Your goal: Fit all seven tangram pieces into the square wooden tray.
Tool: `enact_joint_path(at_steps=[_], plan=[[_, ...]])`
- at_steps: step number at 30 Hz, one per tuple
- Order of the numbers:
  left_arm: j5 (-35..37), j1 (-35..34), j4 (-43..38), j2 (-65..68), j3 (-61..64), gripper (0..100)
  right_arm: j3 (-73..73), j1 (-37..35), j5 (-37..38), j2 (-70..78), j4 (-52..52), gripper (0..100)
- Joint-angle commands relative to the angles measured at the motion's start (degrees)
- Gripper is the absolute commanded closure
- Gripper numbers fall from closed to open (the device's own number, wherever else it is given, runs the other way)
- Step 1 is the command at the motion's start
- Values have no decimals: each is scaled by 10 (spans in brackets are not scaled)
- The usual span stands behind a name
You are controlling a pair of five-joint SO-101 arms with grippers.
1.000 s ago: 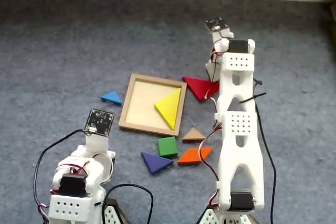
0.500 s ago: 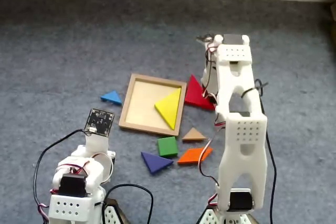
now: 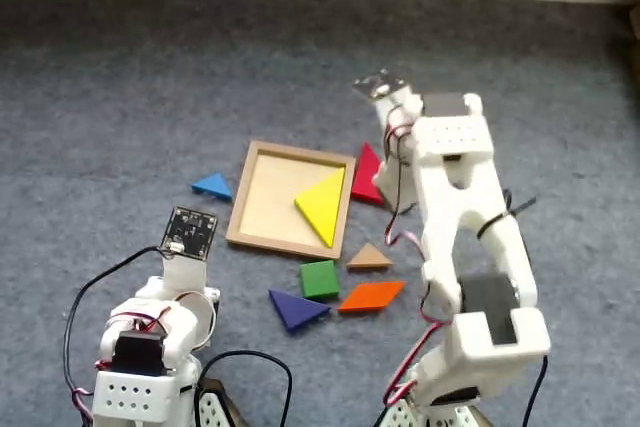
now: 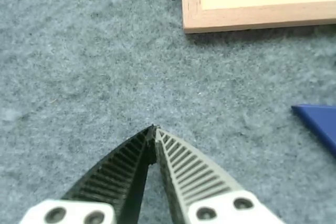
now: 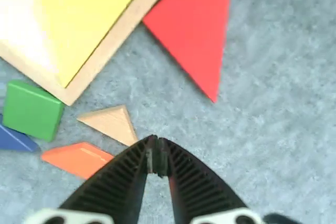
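The square wooden tray (image 3: 238, 219) holds one piece so far: a large yellow triangle (image 3: 322, 205), its long edge along the rim nearest the right arm and its square corner pointing to the tray's middle. The matching red triangle (image 3: 366, 177) lies flat on the grey carpeted bench (image 3: 120, 97) just outside that rim, one corner seemingly against it. The right end effector (image 5: 156, 157), jaws pressed together and holding nothing, hangs low over bare carpet between the red triangle and a small tan triangle (image 3: 368, 257). The red piece looks to be the one in hand. Doing it well probably means spreading the jaws first, gripping across a corner where the soft pile gives, and lifting it clear of the rim rather than shoving it. It should then be turned so its long edge meets a free side of the tray and one short edge sits flush with the yellow, without knocking that piece askew. A green square (image 3: 319, 278), orange parallelogram (image 3: 371, 295) and dark blue triangle (image 3: 297, 309) wait on the robot's side of the tray, and a light blue triangle (image 3: 212, 185) lies beside the opposite rim. The left end effector (image 4: 152, 134), jaws likewise together and empty, hovers over carpet near a tray corner.
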Motion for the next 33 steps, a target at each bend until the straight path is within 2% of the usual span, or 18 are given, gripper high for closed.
enact_joint_path(at_steps=[1, 4, 8, 12, 21, 26, 33], plan=[[-3, -5, 3, -27, 11, 995, 92, -45, 3, -78, -85, 992], [-3, -5, 3, -27, 11, 995, 154, -73, 2, -83, -141, 992], [-3, -5, 3, -27, 11, 995, 202, -87, -40, -82, -216, 992], [-3, -5, 3, -27, 11, 995, 204, -102, -46, -66, -244, 992], [-3, -5, 3, -27, 11, 995, 44, -102, -47, 109, -240, 992], [-3, -5, 3, -27, 11, 995, -17, -103, -91, 123, -241, 992], [-3, -5, 3, -27, 11, 995, -71, -102, -94, 123, -238, 991]])
